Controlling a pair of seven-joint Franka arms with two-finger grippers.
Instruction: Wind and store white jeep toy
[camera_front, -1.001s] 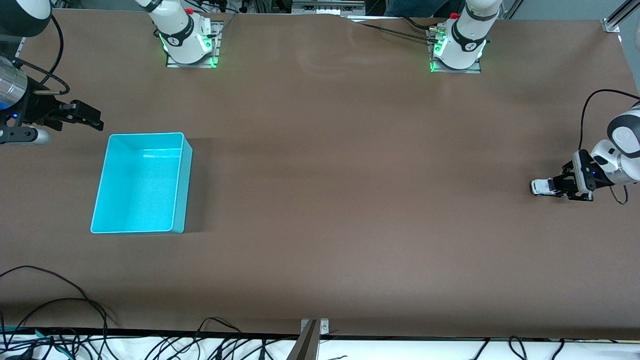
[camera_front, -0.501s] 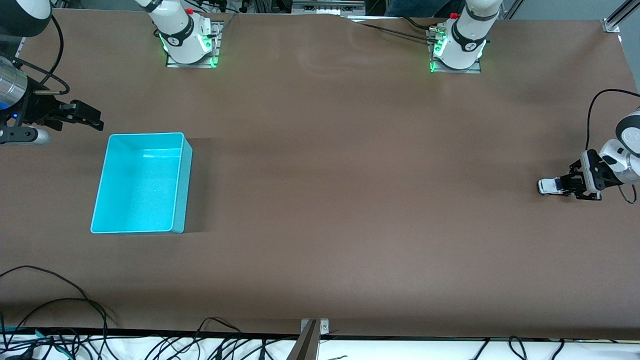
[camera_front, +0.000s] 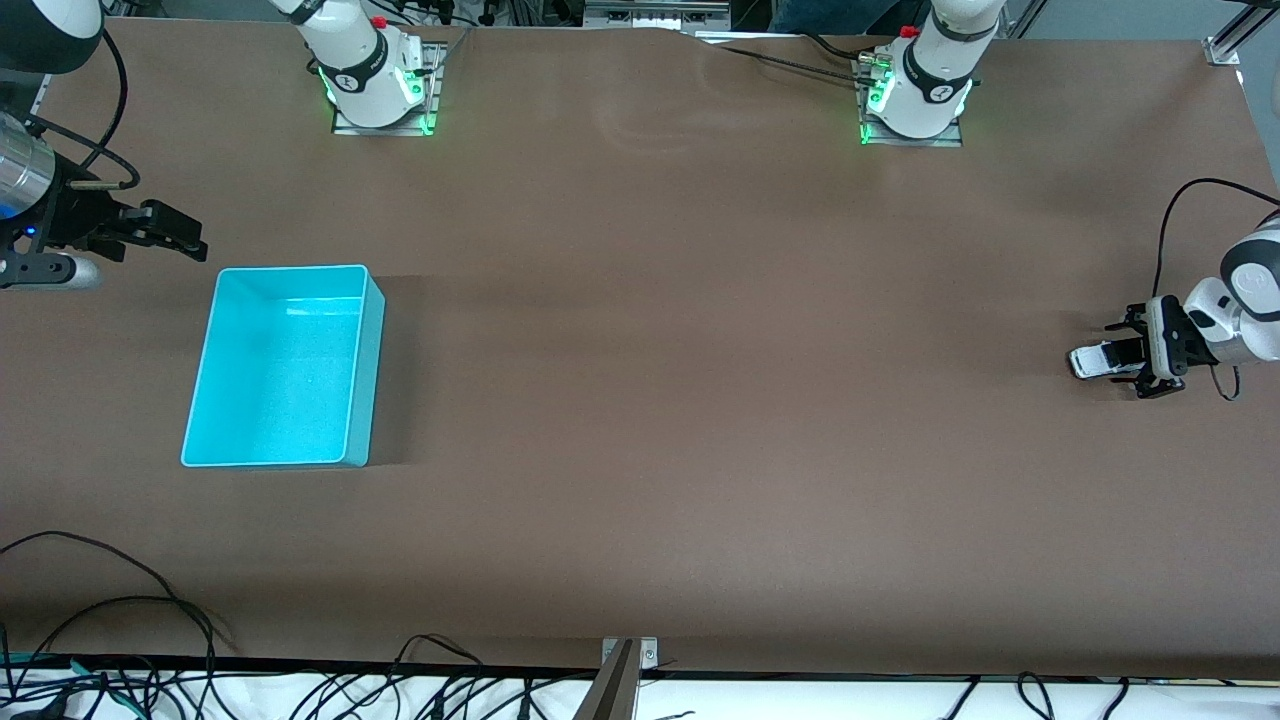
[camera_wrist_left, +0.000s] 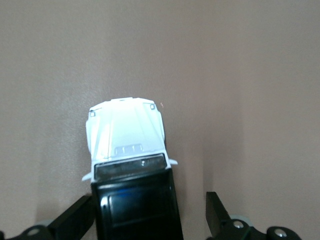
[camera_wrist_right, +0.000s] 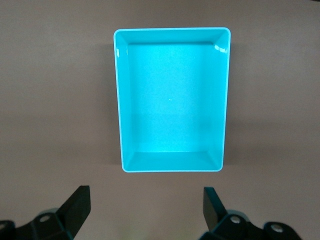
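Observation:
The white jeep toy (camera_front: 1092, 359), white with a black roof and rear, stands on the brown table at the left arm's end. My left gripper (camera_front: 1128, 353) is low at the table and open, its fingers straddling the jeep's black rear. In the left wrist view the jeep (camera_wrist_left: 125, 137) has one finger (camera_wrist_left: 75, 220) against its side, while the other finger (camera_wrist_left: 217, 212) stands apart from it. My right gripper (camera_front: 185, 238) is open and empty, and waits beside the empty cyan bin (camera_front: 366, 380) at the right arm's end. The bin (camera_wrist_right: 172, 100) is in the upper middle of the right wrist view.
Black cables (camera_front: 120, 600) lie along the table's edge nearest the camera. A metal bracket (camera_front: 622, 655) sits at the middle of that edge. The arm bases (camera_front: 380, 90) stand along the farthest edge.
The left gripper and jeep slid toward the left arm's end of the table, then back a little and farther from the camera. Its fingers now stand wider apart. The right arm has not moved.

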